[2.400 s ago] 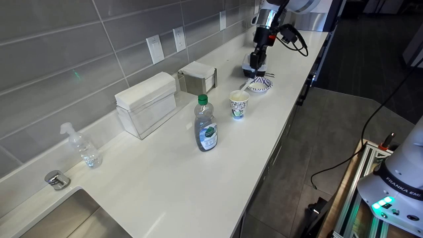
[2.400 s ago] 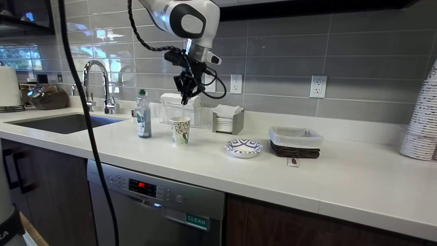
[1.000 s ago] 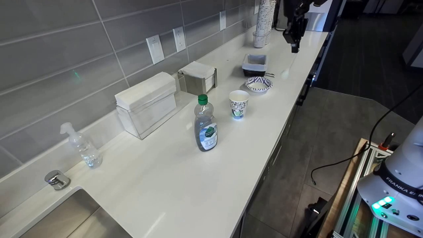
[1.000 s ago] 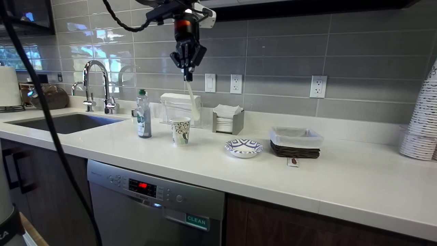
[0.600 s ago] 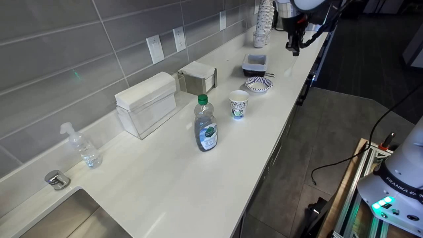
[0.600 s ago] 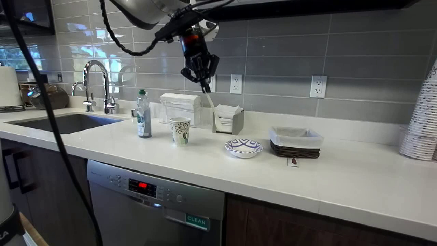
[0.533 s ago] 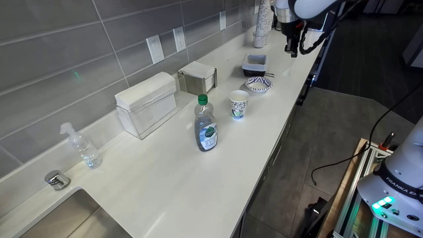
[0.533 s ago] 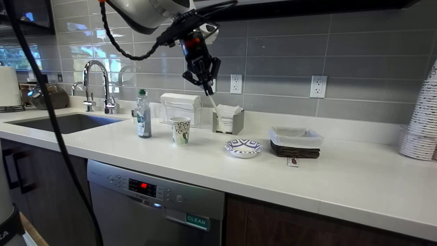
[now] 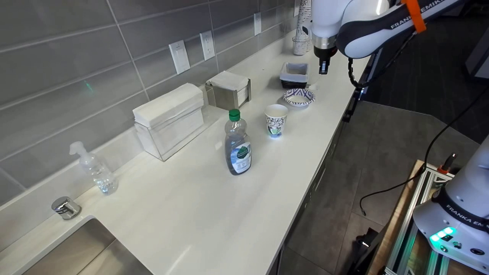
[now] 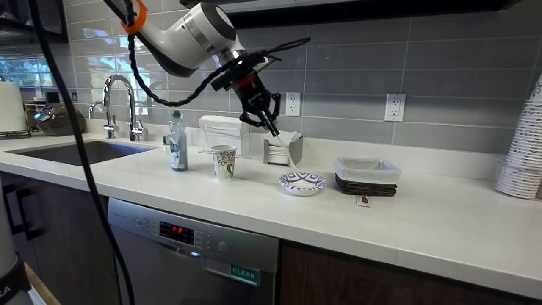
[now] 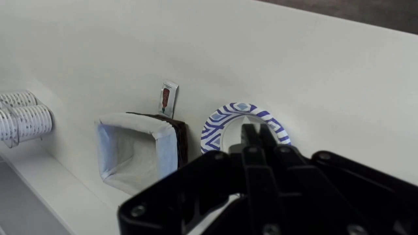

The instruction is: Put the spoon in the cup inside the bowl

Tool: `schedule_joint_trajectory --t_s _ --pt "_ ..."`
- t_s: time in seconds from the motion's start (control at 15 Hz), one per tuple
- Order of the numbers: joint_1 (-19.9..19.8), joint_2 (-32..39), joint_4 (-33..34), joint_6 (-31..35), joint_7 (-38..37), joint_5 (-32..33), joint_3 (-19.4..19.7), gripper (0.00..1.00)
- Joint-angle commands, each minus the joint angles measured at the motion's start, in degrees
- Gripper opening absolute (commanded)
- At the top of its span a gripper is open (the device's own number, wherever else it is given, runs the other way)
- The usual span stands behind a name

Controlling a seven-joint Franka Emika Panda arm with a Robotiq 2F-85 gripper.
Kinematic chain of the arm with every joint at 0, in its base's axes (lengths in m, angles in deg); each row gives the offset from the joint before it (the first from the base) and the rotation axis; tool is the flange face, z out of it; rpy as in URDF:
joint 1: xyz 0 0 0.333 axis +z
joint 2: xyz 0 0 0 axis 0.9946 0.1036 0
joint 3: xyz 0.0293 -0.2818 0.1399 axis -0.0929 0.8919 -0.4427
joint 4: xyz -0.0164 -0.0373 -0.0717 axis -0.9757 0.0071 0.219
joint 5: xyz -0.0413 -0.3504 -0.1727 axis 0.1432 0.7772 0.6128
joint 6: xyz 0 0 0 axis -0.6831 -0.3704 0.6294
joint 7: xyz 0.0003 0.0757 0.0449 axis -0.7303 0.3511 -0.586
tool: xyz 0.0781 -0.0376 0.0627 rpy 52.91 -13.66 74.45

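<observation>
Exterior view: one hand [image 10: 274, 132] holds one spoon [image 10: 290, 159].

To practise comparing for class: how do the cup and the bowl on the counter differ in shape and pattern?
The cup is tall and tapered; the bowl is shallow and wider. The cup carries curly scrolls; the bowl carries angular blue-purple bands. Both stand upright on the counter.

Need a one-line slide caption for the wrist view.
Wrist view: the hand partly hides a blue-patterned bowl, with a lined basket and small packet nearby on the white counter.
</observation>
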Motion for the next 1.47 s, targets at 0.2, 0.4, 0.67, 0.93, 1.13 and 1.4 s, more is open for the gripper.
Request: schedule_joint_trajectory --t_s 0.2,0.4,0.67,0.93,1.13,1.4 --pt "-1.76 2.61 -3.06 11.32 -7.00 9.43 0.84 0.01" --pt "-2.27 3.97 -3.89 14.75 -11.98 13.07 1.01 0.01" --pt "-2.29 5.82 -4.46 17.23 -18.09 17.70 0.80 0.01" --pt "-2.18 7.34 -4.25 17.82 -23.61 22.39 1.01 0.01" --pt "-2.02 8.36 -4.42 18.26 -26.53 24.34 1.20 0.01" --pt "-1.81 9.61 -4.33 19.34 -29.24 26.02 1.21 0.01"
